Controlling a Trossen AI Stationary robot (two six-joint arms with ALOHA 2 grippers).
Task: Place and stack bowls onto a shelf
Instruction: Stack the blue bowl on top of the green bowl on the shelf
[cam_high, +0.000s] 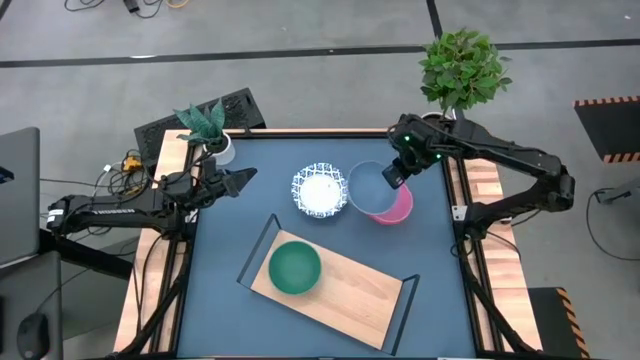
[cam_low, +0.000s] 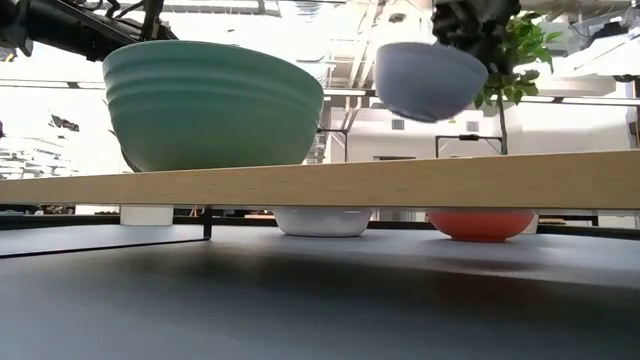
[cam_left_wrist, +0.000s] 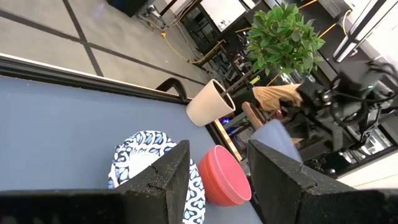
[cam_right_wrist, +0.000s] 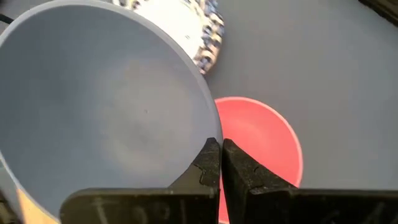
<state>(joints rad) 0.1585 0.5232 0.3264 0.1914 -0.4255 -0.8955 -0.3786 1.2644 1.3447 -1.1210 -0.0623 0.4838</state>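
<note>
My right gripper (cam_high: 395, 178) is shut on a plain grey-blue bowl (cam_high: 370, 184), held in the air over the pink-red bowl (cam_high: 398, 208); the low view shows that bowl (cam_low: 430, 80) well above the table. The pink-red bowl (cam_right_wrist: 267, 137) and a white bowl with a blue pattern (cam_high: 320, 191) stand on the tabletop. A teal-green bowl (cam_high: 294, 268) stands on the left end of the light-wood shelf (cam_high: 350, 295). My left gripper (cam_high: 240, 180) waits open at the table's left side. My right gripper pinches the grey-blue bowl by its rim (cam_right_wrist: 208, 134), on the side toward the table's right edge. One finger (cam_right_wrist: 205, 168) is inside the bowl and the other outside the wall. The fingers come from above. The bowl is lifted clear, mouth up.
Two potted plants stand at the table's far corners, one small (cam_high: 208, 128) and one bushy (cam_high: 462, 68) in a white pot (cam_left_wrist: 208, 102). The shelf board (cam_low: 400, 180) has black frame ends (cam_high: 255, 250). Bare board lies right of the teal-green bowl (cam_low: 213, 105).
</note>
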